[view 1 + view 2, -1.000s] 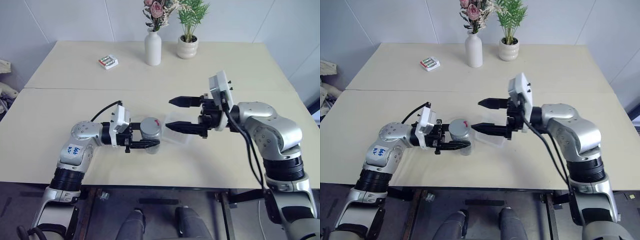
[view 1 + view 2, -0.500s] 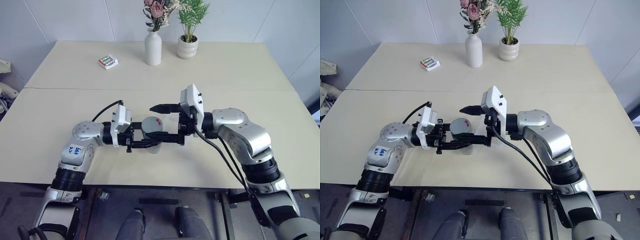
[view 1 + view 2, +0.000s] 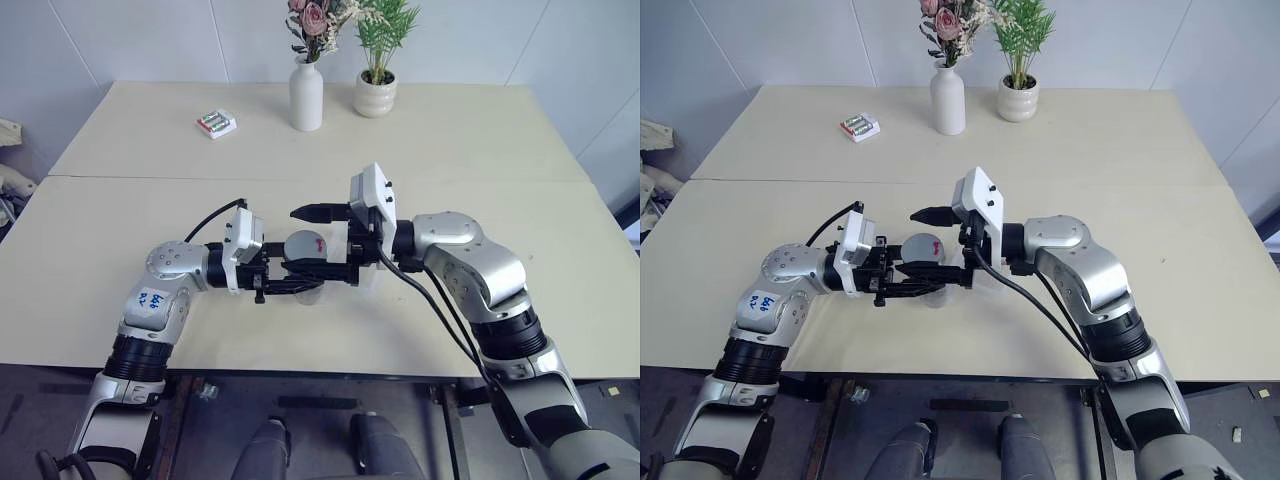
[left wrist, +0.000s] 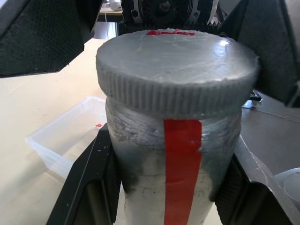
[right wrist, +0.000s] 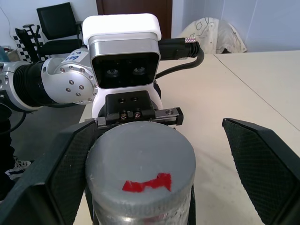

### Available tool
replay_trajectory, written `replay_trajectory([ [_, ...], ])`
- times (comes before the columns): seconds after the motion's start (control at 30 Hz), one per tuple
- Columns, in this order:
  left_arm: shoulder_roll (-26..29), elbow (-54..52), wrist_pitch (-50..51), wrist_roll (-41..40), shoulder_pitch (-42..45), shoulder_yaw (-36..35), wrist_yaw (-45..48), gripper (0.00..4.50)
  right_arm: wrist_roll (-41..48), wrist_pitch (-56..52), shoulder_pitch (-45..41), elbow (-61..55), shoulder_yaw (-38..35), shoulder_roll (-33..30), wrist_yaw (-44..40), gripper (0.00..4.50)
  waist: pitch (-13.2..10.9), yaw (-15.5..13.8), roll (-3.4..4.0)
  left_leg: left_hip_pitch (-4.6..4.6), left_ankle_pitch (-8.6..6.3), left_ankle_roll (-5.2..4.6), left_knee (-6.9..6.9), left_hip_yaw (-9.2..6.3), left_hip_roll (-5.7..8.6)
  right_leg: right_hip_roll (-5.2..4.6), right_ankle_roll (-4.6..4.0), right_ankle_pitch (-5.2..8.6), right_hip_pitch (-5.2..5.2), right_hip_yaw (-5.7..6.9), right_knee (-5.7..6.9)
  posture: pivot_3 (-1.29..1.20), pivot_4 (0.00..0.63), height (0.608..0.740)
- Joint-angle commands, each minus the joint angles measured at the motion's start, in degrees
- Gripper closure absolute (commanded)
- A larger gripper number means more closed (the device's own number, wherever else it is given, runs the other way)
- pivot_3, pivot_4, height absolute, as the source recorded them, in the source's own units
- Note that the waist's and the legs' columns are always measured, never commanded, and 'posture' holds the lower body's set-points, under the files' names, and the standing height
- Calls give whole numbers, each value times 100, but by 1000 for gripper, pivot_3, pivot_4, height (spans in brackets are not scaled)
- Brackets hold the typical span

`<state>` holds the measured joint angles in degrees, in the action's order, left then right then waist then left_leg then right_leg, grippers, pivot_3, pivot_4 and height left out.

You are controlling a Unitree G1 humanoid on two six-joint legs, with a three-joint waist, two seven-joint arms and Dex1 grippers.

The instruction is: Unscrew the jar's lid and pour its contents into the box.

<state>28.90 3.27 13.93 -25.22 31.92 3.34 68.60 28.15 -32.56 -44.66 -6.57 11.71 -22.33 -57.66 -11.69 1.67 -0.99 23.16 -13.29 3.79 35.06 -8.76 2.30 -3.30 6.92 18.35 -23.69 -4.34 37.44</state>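
Observation:
Just above the table, the jar (image 3: 306, 268) stands upright with a red strip (image 4: 182, 164) down its side, and my left gripper (image 3: 304, 278) is shut on its body from the left. Its silver-grey lid (image 3: 305, 246) with a red mark (image 5: 146, 182) is on. My right gripper (image 3: 292, 240) reaches in from the right, open, with one finger (image 5: 65, 168) on each side of the lid and a gap to it. The clear box (image 4: 63, 143) lies on the table just beyond the jar, under my right hand. I cannot make out the contents through the jar's wall.
A white vase with flowers (image 3: 306, 96) and a potted plant (image 3: 375, 93) stand at the table's far edge. A small white pack of batteries (image 3: 216, 123) lies at the far left. The table's front edge runs just below both arms.
My right gripper has swung left from over the box to the jar, and its open fingers now flank the lid. The left gripper and jar have stayed put.

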Motion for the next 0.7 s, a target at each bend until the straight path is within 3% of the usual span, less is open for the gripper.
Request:
replay_trajectory([
  [0.03,4,-165,-31,-77,44,-26,55,2382,125,-37,-16,-196,-378,-216,-8,14,0,1,0,0,0,0,0,0,0,0,0,0,0,0,0,0,150,740],
  [0.7,3,-97,-43,-68,38,-40,104,2382,418,-321,195,-372,-790,-855,-87,14,0,-7,0,0,0,0,0,2,1,0,0,0,1,-1,-1,0,150,740],
])
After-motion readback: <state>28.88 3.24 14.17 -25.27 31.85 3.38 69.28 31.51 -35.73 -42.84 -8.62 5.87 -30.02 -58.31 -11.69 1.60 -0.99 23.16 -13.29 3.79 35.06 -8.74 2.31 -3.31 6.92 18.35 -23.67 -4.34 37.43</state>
